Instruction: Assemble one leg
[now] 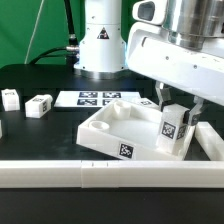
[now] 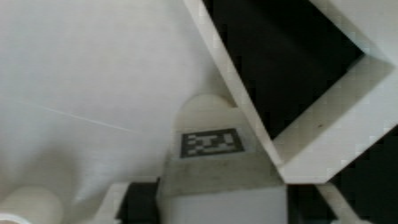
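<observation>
My gripper (image 1: 176,116) is shut on a leg (image 1: 173,131), a small white block with a black-and-white tag facing the camera. It holds the leg upright at the corner of the large white panel (image 1: 110,128) on the exterior view's right, inside the raised rim. Whether the leg sits in a socket I cannot tell. In the wrist view the leg (image 2: 214,142) runs between my fingers (image 2: 118,198) toward the panel floor (image 2: 89,80), close beside the rim (image 2: 231,60). Two more legs (image 1: 40,105) (image 1: 9,98) lie on the black table at the exterior view's left.
The marker board (image 1: 98,98) lies behind the panel. A long white bar (image 1: 90,173) runs along the front edge. Another white piece (image 1: 210,141) lies just right of the panel. The robot base (image 1: 102,40) stands at the back.
</observation>
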